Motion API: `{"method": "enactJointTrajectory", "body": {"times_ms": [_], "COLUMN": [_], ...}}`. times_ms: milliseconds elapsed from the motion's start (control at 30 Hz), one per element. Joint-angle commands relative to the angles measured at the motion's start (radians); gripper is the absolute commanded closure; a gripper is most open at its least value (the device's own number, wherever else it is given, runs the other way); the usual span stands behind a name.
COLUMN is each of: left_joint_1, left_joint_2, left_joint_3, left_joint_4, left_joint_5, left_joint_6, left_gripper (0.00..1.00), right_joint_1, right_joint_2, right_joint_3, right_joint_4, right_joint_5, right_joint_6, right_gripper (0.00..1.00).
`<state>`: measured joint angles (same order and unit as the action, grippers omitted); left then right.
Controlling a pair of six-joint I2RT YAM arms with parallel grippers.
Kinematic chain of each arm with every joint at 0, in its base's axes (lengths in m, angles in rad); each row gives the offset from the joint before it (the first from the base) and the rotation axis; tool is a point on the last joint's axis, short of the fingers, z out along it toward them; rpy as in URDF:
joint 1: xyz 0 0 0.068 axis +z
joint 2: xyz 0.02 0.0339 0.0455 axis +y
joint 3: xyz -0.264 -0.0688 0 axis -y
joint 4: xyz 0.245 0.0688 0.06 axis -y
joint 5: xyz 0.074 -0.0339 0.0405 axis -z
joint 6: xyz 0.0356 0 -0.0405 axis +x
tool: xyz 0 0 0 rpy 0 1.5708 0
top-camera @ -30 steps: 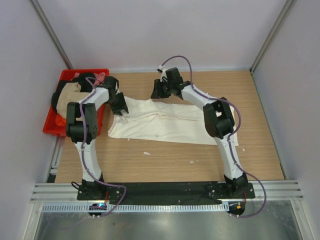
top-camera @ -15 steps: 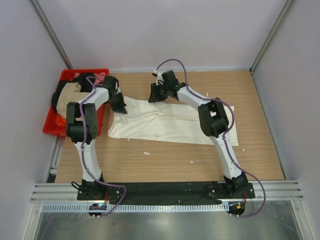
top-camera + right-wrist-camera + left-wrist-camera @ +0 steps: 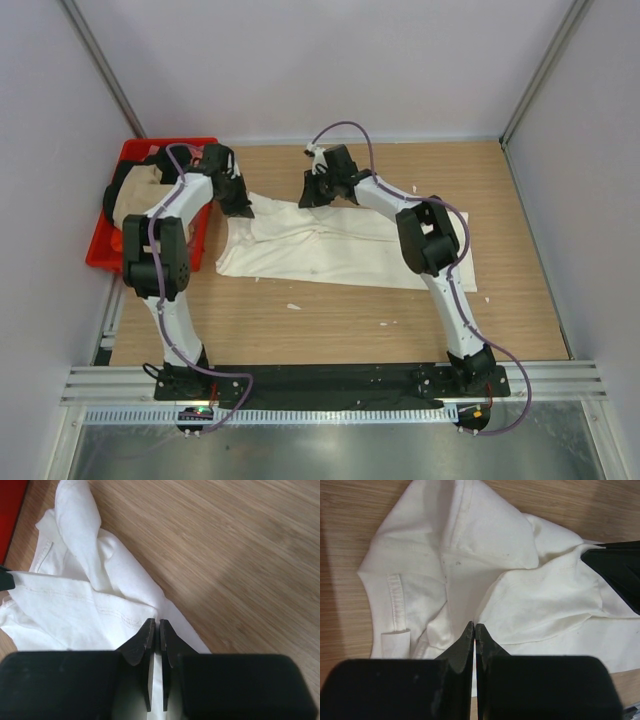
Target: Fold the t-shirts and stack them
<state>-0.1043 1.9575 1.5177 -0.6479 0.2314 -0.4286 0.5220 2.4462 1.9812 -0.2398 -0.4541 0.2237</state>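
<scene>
A large cream t-shirt (image 3: 340,250) lies spread and rumpled across the middle of the wooden table. My left gripper (image 3: 240,207) is at the shirt's far left corner. In the left wrist view its jaws (image 3: 474,626) are shut, with folds of the cream cloth (image 3: 485,545) gathering at the tips. My right gripper (image 3: 312,195) sits at the shirt's far edge, just right of the left one. Its jaws (image 3: 154,622) stand almost together over the hem of the cream cloth (image 3: 75,605), a strip of it between them. More t-shirts, tan (image 3: 135,195), black and pink, are heaped in the crate.
A red plastic crate (image 3: 103,255) stands at the table's left edge, close to the left arm. Small white scraps (image 3: 293,306) lie on the wood in front of the shirt. Grey walls close in the table on the far side, left and right.
The left jaws have shut on the shirt's corner and risen slightly. The right gripper has moved down onto the far edge, and its jaws have closed.
</scene>
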Motion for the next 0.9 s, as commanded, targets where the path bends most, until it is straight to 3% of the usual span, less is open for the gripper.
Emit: {"method": "enactJointTrajectory", "body": {"times_ms": [0,67,133,367,567,867], "left_joint_1": [-0.009,-0.011,-0.011,-0.020,-0.026,-0.063], "left_joint_2": [-0.071,-0.077,-0.077,-0.106,-0.158,-0.232], "left_joint_3": [-0.011,-0.013,-0.014,-0.037,-0.037,-0.116], "left_joint_4": [-0.006,-0.013,-0.022,-0.024,-0.087,-0.139], "left_joint_5": [0.016,0.025,0.034,0.032,0.013,-0.044], "left_joint_6": [0.034,0.040,0.044,0.050,0.088,0.099], "left_gripper": [1.00,1.00,1.00,1.00,1.00,0.99], "right_joint_1": [0.012,0.012,0.013,0.030,0.038,0.046], "right_joint_2": [-0.133,-0.145,-0.150,-0.167,-0.242,-0.381], "right_joint_3": [-0.024,-0.039,-0.042,-0.073,-0.139,-0.390], "right_joint_4": [0.053,0.060,0.059,0.068,0.065,0.158], "right_joint_5": [0.011,0.015,0.011,0.028,0.028,-0.008], "right_joint_6": [0.002,0.000,-0.001,-0.017,-0.032,-0.026], "right_gripper": [0.87,0.78,0.77,0.99,0.99,0.98]}}
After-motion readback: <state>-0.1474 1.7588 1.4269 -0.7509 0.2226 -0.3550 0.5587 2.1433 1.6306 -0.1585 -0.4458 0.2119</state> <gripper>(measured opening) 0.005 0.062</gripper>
